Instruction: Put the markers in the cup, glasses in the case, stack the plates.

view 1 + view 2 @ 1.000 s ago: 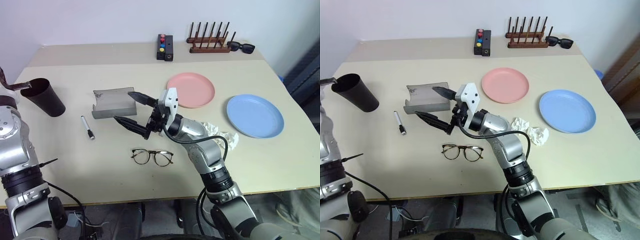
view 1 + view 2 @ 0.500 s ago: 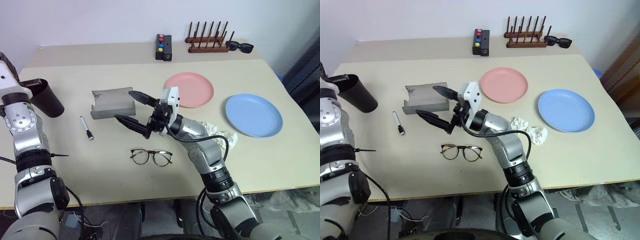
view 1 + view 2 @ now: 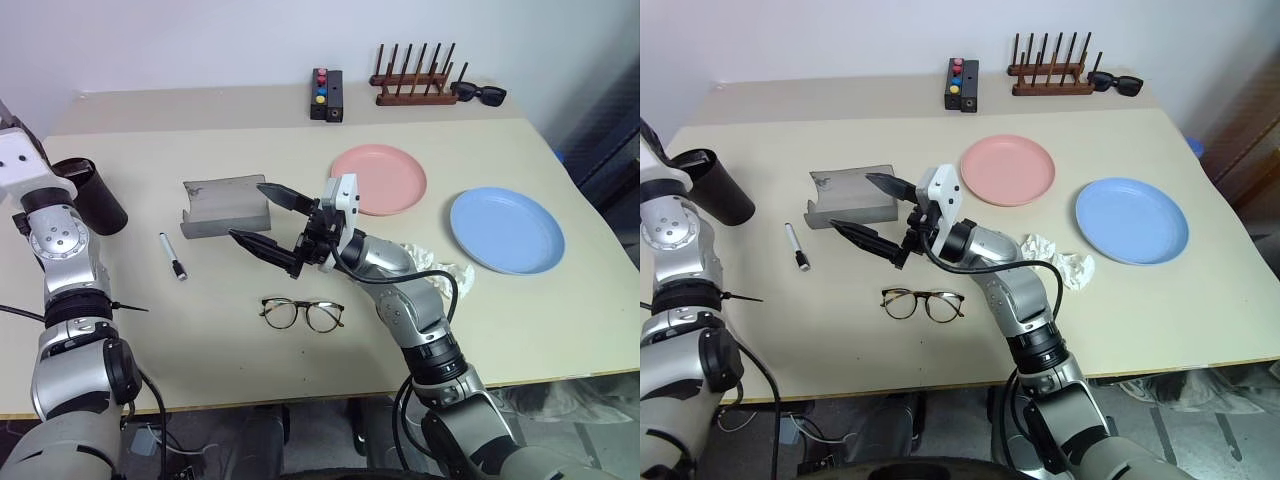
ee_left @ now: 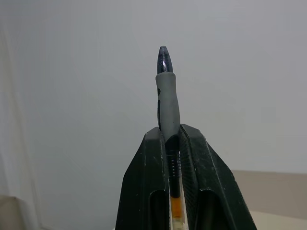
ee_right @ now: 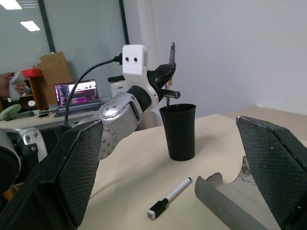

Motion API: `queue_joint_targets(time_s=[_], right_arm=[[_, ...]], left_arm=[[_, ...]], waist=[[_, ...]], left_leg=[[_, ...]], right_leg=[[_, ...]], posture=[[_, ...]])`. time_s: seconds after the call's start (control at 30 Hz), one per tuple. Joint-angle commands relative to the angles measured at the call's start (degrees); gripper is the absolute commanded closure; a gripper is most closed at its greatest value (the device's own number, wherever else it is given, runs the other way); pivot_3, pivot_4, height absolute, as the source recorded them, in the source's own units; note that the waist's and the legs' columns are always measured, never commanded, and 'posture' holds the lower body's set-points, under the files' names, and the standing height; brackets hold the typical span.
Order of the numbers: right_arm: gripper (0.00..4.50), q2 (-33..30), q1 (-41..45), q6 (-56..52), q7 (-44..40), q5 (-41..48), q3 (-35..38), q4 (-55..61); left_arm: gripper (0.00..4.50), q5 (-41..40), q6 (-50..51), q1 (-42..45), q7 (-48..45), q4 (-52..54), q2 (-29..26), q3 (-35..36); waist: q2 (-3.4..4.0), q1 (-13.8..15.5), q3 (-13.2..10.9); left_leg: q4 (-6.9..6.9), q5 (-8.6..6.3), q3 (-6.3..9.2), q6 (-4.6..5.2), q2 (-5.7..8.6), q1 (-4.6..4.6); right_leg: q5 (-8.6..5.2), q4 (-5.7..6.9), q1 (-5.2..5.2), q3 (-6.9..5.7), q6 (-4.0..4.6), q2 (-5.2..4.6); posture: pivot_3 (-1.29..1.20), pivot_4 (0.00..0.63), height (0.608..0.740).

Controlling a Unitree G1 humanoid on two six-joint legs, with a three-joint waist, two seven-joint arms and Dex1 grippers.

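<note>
The grey-and-black marker [image 4: 167,100] is clamped between the left gripper [image 4: 171,143]'s two black fingers, tip up; in the right wrist view that gripper sits just above the rim of the dark tapered plastic cup [image 5: 178,132], so this marker looks about to be dropped in, not yet delivered. The cup stands at the left edge of the head views on the beige counter [image 3: 300,360]. The white-bodied marker with a black cap [image 3: 173,255] lies flat, left of centre, between the cup and the open grey matte glasses case [image 3: 225,207]. The thin dark-rimmed eyeglasses [image 3: 303,313] lie below centre, outside the case. The right gripper [image 3: 268,222] hovers mid-frame just beside the case, its fingers spread wide and empty. The salmon pink round plate [image 3: 380,179] sits right of centre and the light blue round plate [image 3: 506,229] further right, well apart and unstacked, with crumpled white paper [image 3: 440,265] below them. By this showing, nothing is finished: both markers, the glasses and the plates remain.
</note>
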State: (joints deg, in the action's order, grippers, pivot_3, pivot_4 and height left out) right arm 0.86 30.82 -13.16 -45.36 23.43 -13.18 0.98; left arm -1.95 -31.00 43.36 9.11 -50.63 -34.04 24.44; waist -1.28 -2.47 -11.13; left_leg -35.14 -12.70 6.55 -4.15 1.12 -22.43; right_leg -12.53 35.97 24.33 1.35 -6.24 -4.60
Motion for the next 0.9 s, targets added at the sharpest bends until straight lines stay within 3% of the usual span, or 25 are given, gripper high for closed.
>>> queue_joint_targets(time_s=[0.03,0.7,0.9], right_arm=[[0.0,0.15,0.34,0.67,-0.02,0.89,0.36,2.67],[0.0,-0.01,-0.28,0.39,-0.09,1.13,0.21,3.15],[0.0,-0.05,-0.22,0.43,-0.17,1.15,0.26,3.07]], left_arm=[[4.49,-0.8,0.35,1.08,1.04,0.76,-0.07,-0.11],[4.49,-0.26,2.29,-0.43,3.38,0.7,0.13,-1.43],[1.88,0.72,2.94,-0.6,5.16,0.75,0.13,-1.83]], waist=[[0.0,0.0,0.0],[0.0,-0.01,0.0],[0.0,-0.01,0.0]], left_leg=[[0.0,0.0,0.0,0.0,0.0,0.0],[0.0,0.0,0.0,0.0,0.0,0.0],[0.0,0.0,0.0,0.0,0.0,0.0]], right_leg=[[0.0,0.0,0.0,0.0,0.0,0.0],[0.0,0.02,0.01,0.0,0.0,0.0],[0.0,0.02,0.01,0.0,0.0,0.0]], posture=[[0.0,0.15,0.74],[0.0,0.15,0.74],[0.0,0.15,0.74]])
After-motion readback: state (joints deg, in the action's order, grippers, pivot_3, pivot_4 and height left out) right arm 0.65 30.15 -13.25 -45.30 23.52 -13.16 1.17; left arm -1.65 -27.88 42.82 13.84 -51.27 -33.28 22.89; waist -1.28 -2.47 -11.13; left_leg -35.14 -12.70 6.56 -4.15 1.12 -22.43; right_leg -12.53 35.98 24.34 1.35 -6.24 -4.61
